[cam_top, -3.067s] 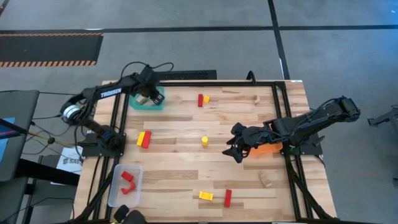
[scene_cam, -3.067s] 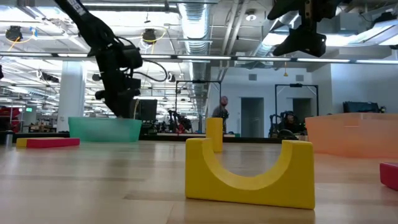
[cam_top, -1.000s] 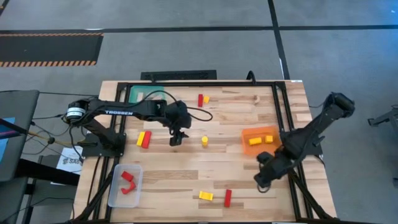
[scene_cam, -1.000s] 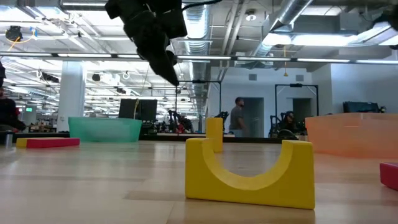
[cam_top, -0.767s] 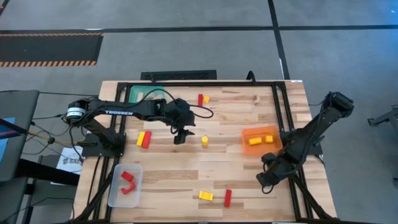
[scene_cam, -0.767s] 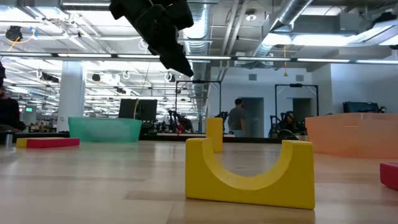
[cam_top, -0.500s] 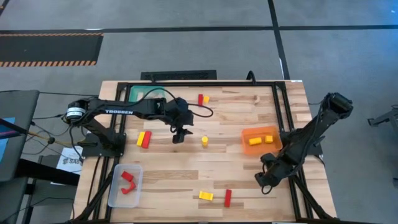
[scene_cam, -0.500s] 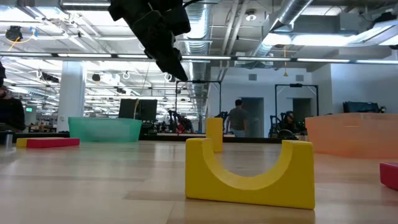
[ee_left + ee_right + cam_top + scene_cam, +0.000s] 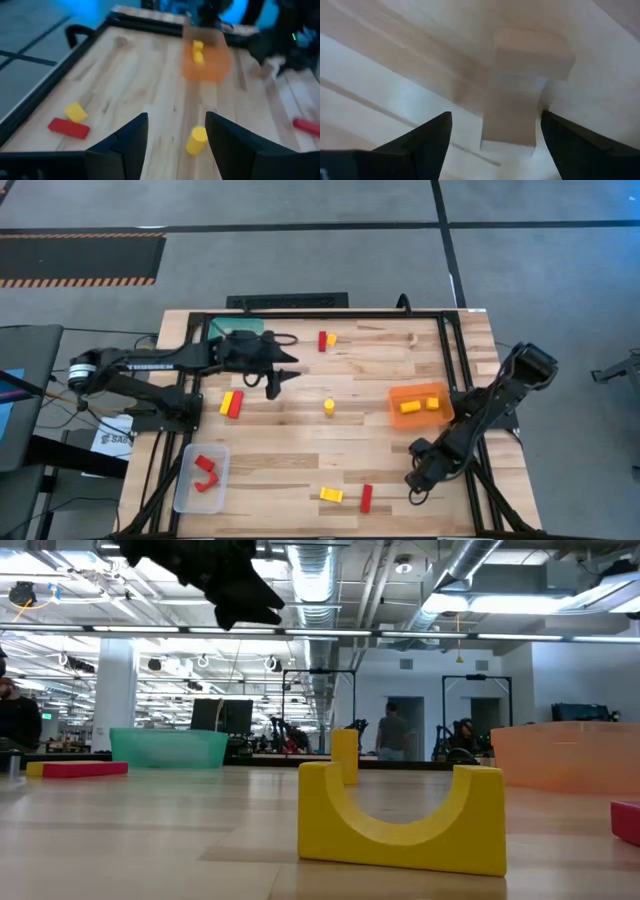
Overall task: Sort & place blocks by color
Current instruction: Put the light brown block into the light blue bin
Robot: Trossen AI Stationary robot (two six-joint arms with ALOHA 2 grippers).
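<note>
Your left gripper (image 9: 276, 383) has pulled back toward the upper left of the high view since half a second ago; it now hangs above bare wood just right of the teal tray (image 9: 240, 332), farther from the yellow cylinder (image 9: 328, 407) at mid-table. Its fingers (image 9: 131, 137) stand spread wide with nothing between them, and the wrist view looks past them to that cylinder and on to the orange tray (image 9: 206, 56).

Your right gripper (image 9: 416, 478) has slid a little further down and left in the high view, low over the table at lower right. Its fingers (image 9: 427, 140) are parted wide on either side of a pale wood block (image 9: 520, 95) lying on the table (image 9: 280, 450); you cannot tell whether they touch it.

Around you: the orange tray holds two yellow blocks (image 9: 419, 405). The clear tray (image 9: 182, 480) at lower left holds red blocks (image 9: 206, 472). A yellow and red pair (image 9: 231, 403) lies just below the left gripper, another small pair (image 9: 326, 340) sits near the top edge, and a yellow arch block (image 9: 330, 495) with a red brick (image 9: 366, 498) lies near the bottom edge, left of the right gripper. A small pale block (image 9: 411, 338) sits at upper right.
</note>
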